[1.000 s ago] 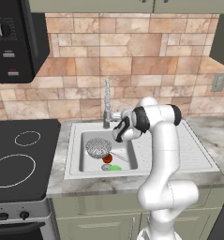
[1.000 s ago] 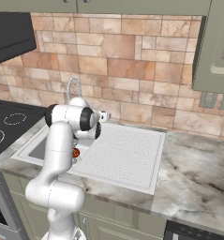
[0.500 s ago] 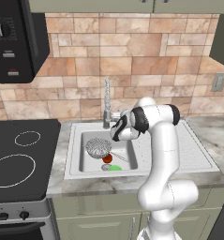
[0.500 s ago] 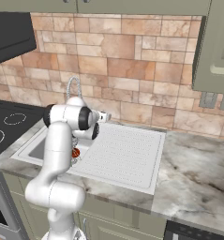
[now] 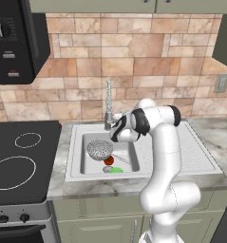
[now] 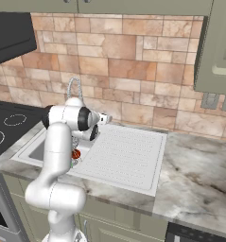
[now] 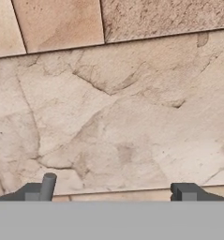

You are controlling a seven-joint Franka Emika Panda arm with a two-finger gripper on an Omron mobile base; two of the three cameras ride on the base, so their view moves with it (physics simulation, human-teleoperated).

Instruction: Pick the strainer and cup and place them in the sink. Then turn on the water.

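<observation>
The gripper (image 7: 114, 191) is held wide, its two fingertips (image 7: 183, 191) far apart and empty before the stone backsplash (image 7: 113, 108), with a small grey lever (image 7: 47, 186) seen just beside the left tip. The strainer (image 5: 99, 149) is seen in the sink (image 5: 77, 167) toward its back left corner, with the cup (image 5: 116, 169) lying near the front edge. The faucet (image 5: 108, 107) is set at the sink's back edge, just beside the hand.

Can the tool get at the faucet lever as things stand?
Probably yes. The tool is open and empty, beside the faucet base; strainer and cup lie low in the sink, out of the way.
</observation>
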